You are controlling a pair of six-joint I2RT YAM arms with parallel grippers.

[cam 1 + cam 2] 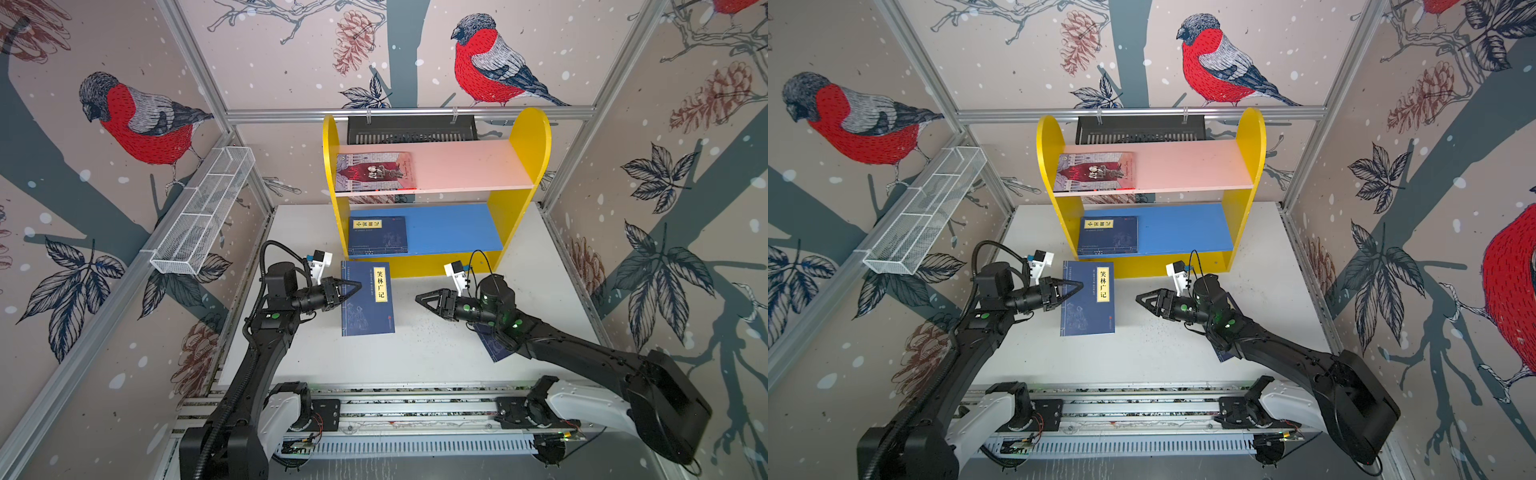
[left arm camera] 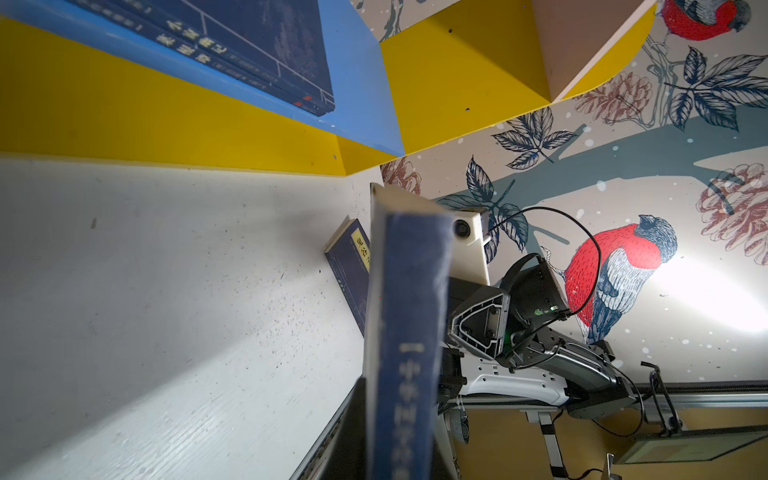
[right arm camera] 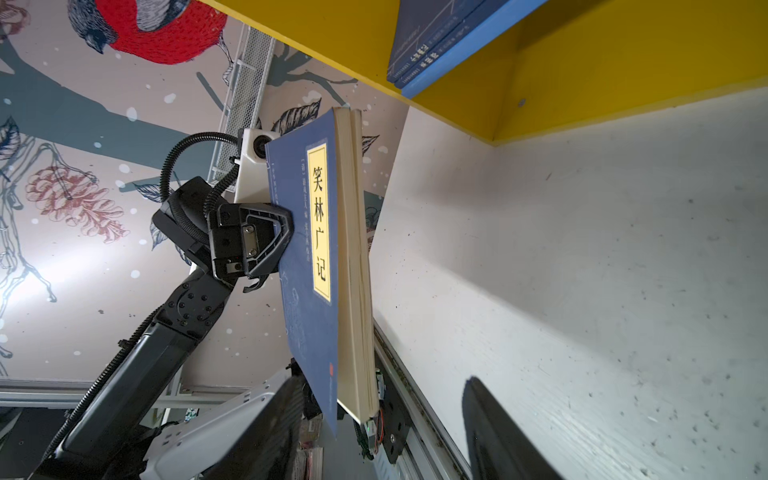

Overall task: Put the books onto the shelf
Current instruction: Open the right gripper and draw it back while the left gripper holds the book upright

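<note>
My left gripper [image 1: 358, 285] is shut on the spine edge of a navy blue book [image 1: 368, 307] with a yellow title label, held cover-up just in front of the shelf [image 1: 528, 137]. The spine [image 2: 409, 311] stands in the middle of the left wrist view. My right gripper [image 1: 424, 301] hangs open a little to the right of that book's page edge [image 3: 353, 249], nothing between its fingers [image 3: 494, 424]. A second navy book [image 1: 494, 347] lies on the table, partly hidden under the right arm. A grey-lilac book [image 1: 376, 171] lies on the pink board and navy books [image 1: 377, 235] on the blue board.
A white wire mesh basket [image 1: 203, 212] hangs on the left wall. A black slotted tray [image 1: 411, 129] hangs behind the shelf. The arms' rail [image 1: 415, 411] runs along the table's front edge. The right halves of both shelf boards [image 1: 469, 166] are bare.
</note>
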